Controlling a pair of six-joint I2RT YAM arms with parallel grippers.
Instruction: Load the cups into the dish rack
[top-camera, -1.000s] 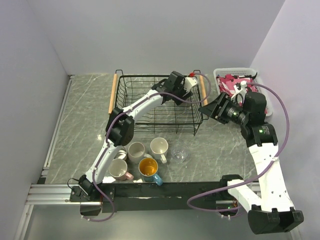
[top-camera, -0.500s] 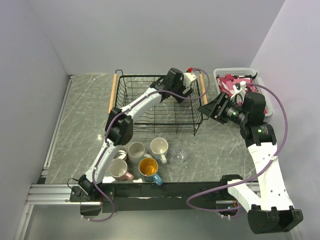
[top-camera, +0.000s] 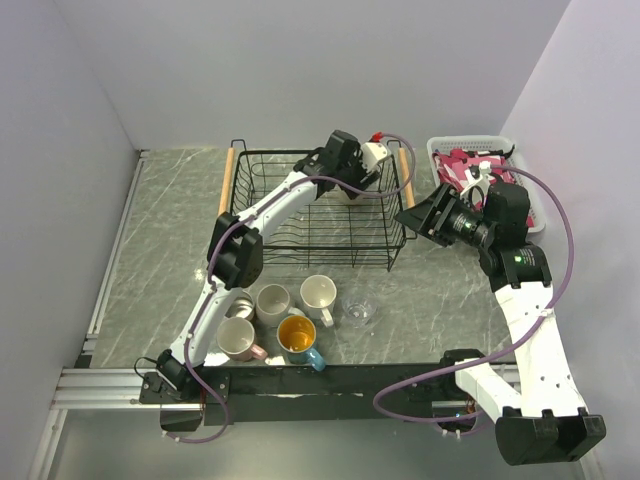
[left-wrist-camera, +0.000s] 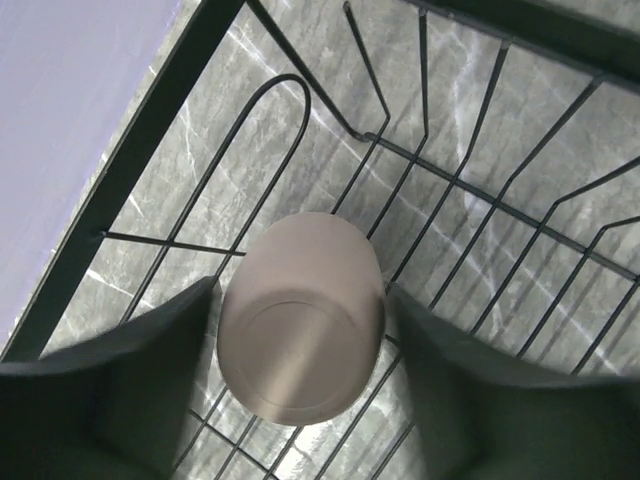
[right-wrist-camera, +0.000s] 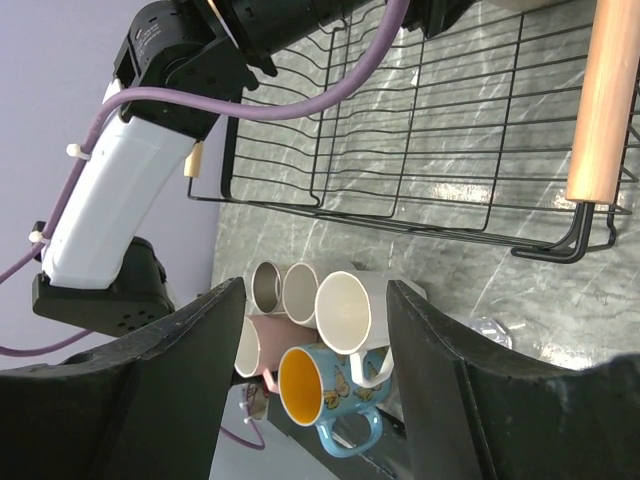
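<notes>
The black wire dish rack (top-camera: 262, 212) with wooden handles stands at the back middle. My left gripper (top-camera: 345, 178) reaches down into its far right corner. In the left wrist view the tan cup (left-wrist-camera: 300, 320) sits upside down on the rack wires (left-wrist-camera: 440, 200). It is between my spread left fingers (left-wrist-camera: 150, 380), with thin gaps on both sides. My right gripper (top-camera: 415, 218) hovers open and empty just right of the rack. On the table near the front stand a white mug (top-camera: 318, 293), a second white cup (top-camera: 272, 303), a pink mug (top-camera: 238, 340), a blue mug with an orange inside (top-camera: 298, 338) and a clear glass (top-camera: 360, 312). A steel cup (right-wrist-camera: 265, 285) shows in the right wrist view.
A white plastic basket (top-camera: 440, 146) with pink cloth stands at the back right, behind my right arm. The rack's right wooden handle (right-wrist-camera: 605, 100) is close to my right gripper. Grey walls close in the table on three sides.
My left wrist has shifted a little left and toward the far side over the rack's corner. The right arm has barely moved. The cups on the table have not moved.
</notes>
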